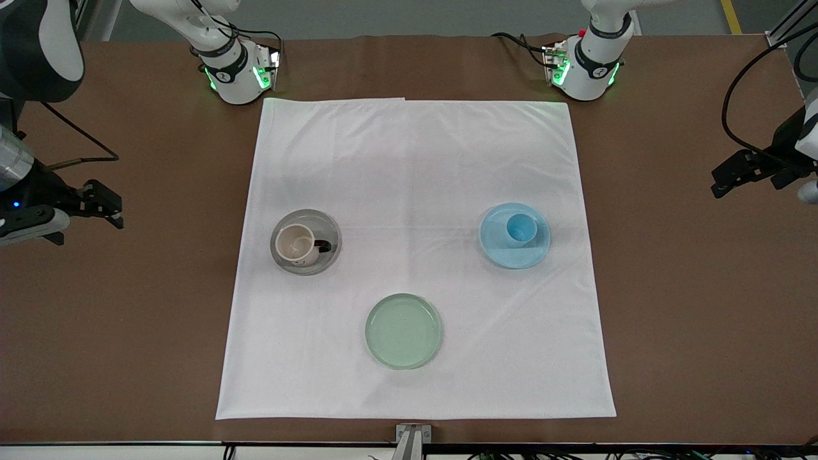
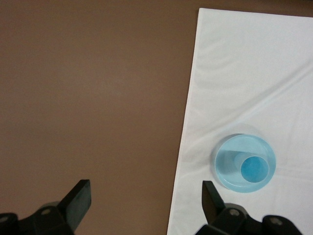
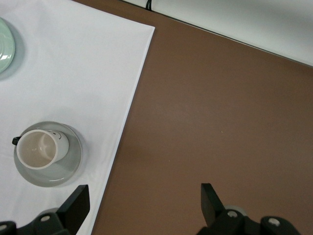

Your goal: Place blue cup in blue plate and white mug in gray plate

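Observation:
The blue cup (image 1: 519, 229) stands upright in the blue plate (image 1: 505, 254) on the white cloth, toward the left arm's end; both show in the left wrist view, cup (image 2: 254, 169) in plate (image 2: 224, 164). The white mug (image 1: 298, 245) stands in the gray plate (image 1: 312, 219) toward the right arm's end, its black handle pointing toward the table's middle; the right wrist view shows mug (image 3: 39, 148) and plate (image 3: 70, 164). My left gripper (image 1: 719, 182) is open and empty over bare brown table beside the cloth (image 2: 146, 200). My right gripper (image 1: 108, 206) is open and empty over bare table at its own end (image 3: 145, 203).
A pale green plate (image 1: 403, 330) lies empty on the white cloth (image 1: 415, 160), nearer the front camera than the other two plates; it also shows in the right wrist view (image 3: 4, 44). Brown table (image 1: 690, 319) surrounds the cloth. Both arm bases stand along the table's top edge.

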`<state>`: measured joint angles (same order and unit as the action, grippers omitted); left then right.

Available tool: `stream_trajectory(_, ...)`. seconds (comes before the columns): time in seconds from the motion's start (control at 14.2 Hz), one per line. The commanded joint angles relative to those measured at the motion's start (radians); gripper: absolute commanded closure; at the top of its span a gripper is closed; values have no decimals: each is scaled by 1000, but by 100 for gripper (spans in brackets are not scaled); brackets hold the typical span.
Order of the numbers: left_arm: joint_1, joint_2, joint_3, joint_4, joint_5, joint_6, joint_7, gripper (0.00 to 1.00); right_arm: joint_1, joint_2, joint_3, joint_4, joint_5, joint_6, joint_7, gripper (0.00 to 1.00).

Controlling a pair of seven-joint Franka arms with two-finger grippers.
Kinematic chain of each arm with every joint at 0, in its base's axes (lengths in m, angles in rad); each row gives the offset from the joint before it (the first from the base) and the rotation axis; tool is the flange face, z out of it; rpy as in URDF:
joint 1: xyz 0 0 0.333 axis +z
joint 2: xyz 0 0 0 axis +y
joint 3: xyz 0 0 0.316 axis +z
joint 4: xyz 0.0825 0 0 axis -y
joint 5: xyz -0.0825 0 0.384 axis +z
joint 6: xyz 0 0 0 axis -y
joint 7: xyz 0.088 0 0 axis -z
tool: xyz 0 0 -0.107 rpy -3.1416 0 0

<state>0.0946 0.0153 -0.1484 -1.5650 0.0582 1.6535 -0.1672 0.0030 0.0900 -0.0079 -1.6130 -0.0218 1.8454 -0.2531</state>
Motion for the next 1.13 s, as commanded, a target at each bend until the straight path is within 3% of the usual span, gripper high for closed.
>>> stream_trajectory(0.0, 2, -46, -7, -39, -40, -11, -8, 0, -15, -2, 17, 15, 8, -81, 224, 0)
stream_trajectory(0.49, -7, -55, -22, -38, -38, -55, 2, 0, -31, -91, 17, -47, 5, -129, 276, 0)
stream_trajectory(0.78, -4, -72, -49, -38, -32, -87, -9, 0, -55, -87, 16, 31, 14, -173, 288, 0)
stream_trajectory(1.06, -4, -83, -57, -38, -32, -103, -8, 0, -54, -85, 20, 35, 14, -172, 285, 0)
